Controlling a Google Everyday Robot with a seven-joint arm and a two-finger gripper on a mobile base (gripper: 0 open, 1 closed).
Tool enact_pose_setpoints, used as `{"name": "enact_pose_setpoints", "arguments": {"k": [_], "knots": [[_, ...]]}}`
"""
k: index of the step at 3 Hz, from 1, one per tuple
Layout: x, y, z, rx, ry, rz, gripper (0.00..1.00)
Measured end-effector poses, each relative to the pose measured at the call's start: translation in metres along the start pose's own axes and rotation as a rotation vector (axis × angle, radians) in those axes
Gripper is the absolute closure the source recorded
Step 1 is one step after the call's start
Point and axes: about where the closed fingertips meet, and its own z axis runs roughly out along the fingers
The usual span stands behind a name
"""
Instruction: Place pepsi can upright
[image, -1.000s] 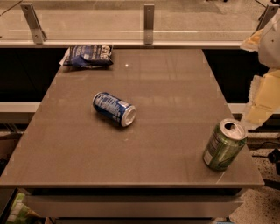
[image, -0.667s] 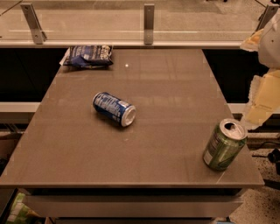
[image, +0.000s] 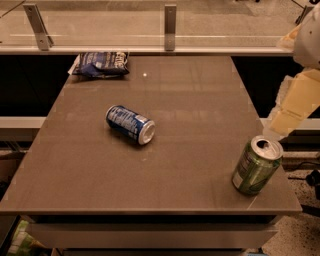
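Note:
The pepsi can (image: 129, 124) is dark blue with white markings. It lies on its side near the middle-left of the brown table (image: 165, 175), its silver end facing front-right. My gripper (image: 291, 107) is a cream-coloured piece at the right edge of the camera view, off the table's right side and just above and behind the green can (image: 256, 165). It is far to the right of the pepsi can and holds nothing that I can see.
The green can with a silver top stands upright near the table's front right corner. A flat blue and white snack bag (image: 100, 63) lies at the back left. A glass rail with metal posts (image: 170, 20) runs behind the table.

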Motion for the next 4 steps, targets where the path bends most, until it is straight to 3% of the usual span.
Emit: {"name": "enact_pose_setpoints", "arguments": {"k": [2,4], "knots": [[-0.029,0.008,-0.003,-0.001,-0.055,0.051,0.0],[-0.073,0.022,0.011,-0.028,-0.114,0.109,0.0]]}}
